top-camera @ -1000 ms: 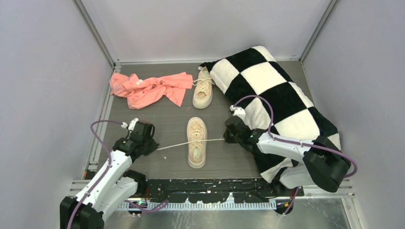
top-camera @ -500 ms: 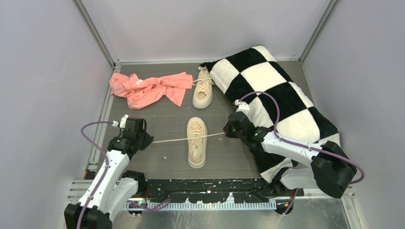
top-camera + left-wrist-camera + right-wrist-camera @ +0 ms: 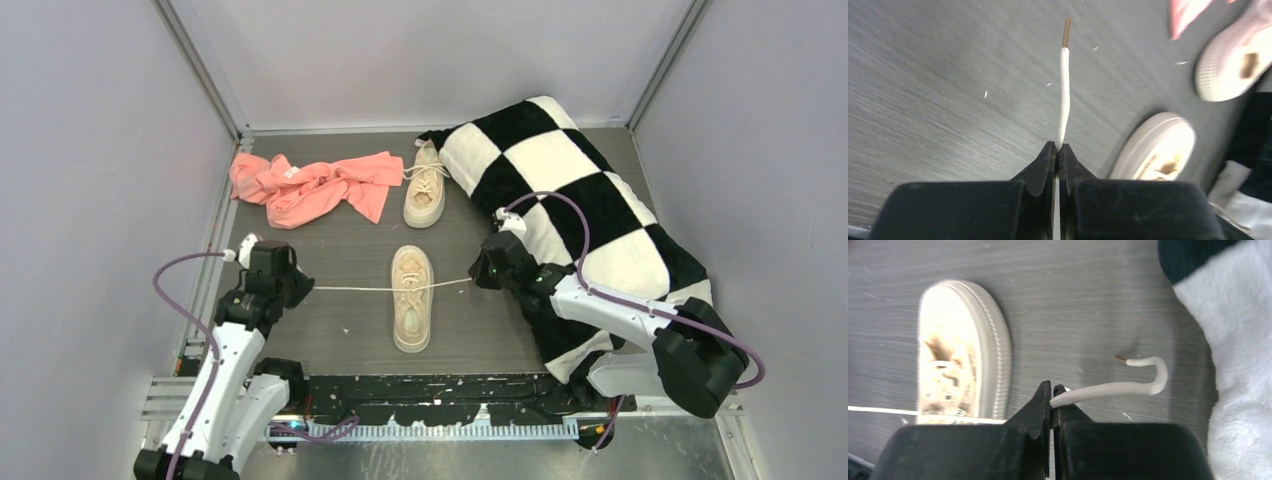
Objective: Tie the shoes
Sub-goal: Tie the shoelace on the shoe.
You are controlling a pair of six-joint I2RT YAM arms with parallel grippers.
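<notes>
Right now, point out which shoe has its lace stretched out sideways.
The near shoe: its lace runs taut left and right into both shut jaws. The far shoe, beside the pink cloth, has nothing pulling on it.

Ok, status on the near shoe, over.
Left gripper shut on left lace end. Right gripper shut on right lace end. Near shoe: lace taut both sides, no bow. Checkered pillow close beside right gripper.

The grey wood-grain table (image 3: 340,250) bears one beige shoe (image 3: 411,300) near the middle, a second shoe (image 3: 425,190) beyond it, a crumpled pink cloth (image 3: 310,187) far left, a checkered pillow (image 3: 585,190) along the right.
</notes>
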